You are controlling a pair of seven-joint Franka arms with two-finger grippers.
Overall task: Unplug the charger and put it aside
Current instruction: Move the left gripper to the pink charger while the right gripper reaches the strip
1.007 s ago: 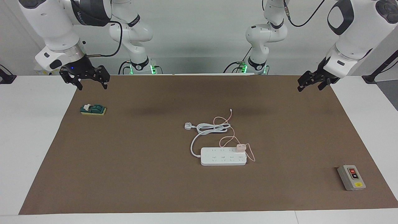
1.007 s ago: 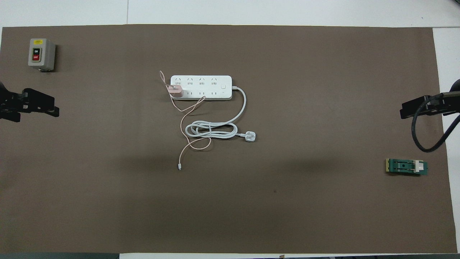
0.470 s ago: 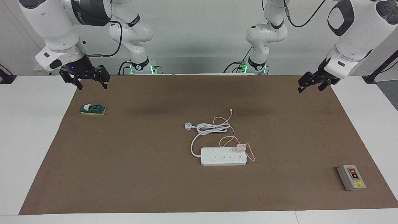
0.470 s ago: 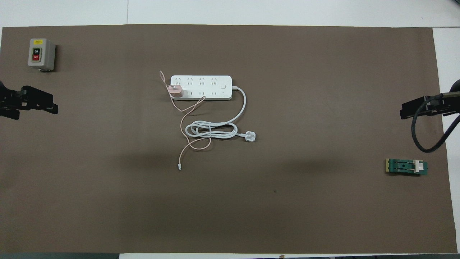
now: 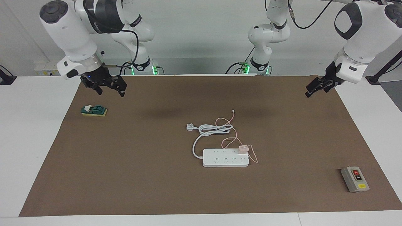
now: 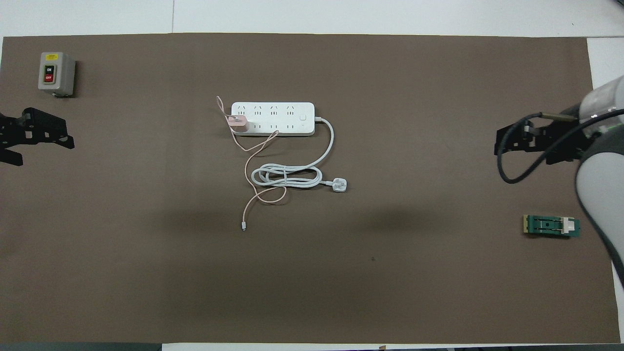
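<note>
The charger point(image 5: 243, 148) is a small pale pink adapter plugged into the end socket of the white power strip point(image 5: 225, 158) in the middle of the brown mat. It also shows in the overhead view point(image 6: 238, 122) on the strip point(image 6: 273, 118). Its thin pink cable point(image 6: 249, 168) loops toward the robots over the strip's coiled white cord. My right gripper point(image 5: 110, 91) is open and hangs in the air over the mat at the right arm's end, also seen from overhead point(image 6: 502, 142). My left gripper point(image 5: 315, 91) is open over the mat's edge at the left arm's end point(image 6: 44, 148). Both are far from the charger.
The strip's white three-pin plug point(image 5: 190, 126) lies nearer to the robots than the strip. A grey switch box point(image 5: 355, 179) stands at the left arm's end, farther from the robots. A small green block point(image 5: 94, 110) lies at the right arm's end, under the right gripper's reach.
The right arm has swung inward, and its gripper now hangs over the mat nearer the middle. The left gripper has shifted slightly and turned. The charger and the strip have not moved.
</note>
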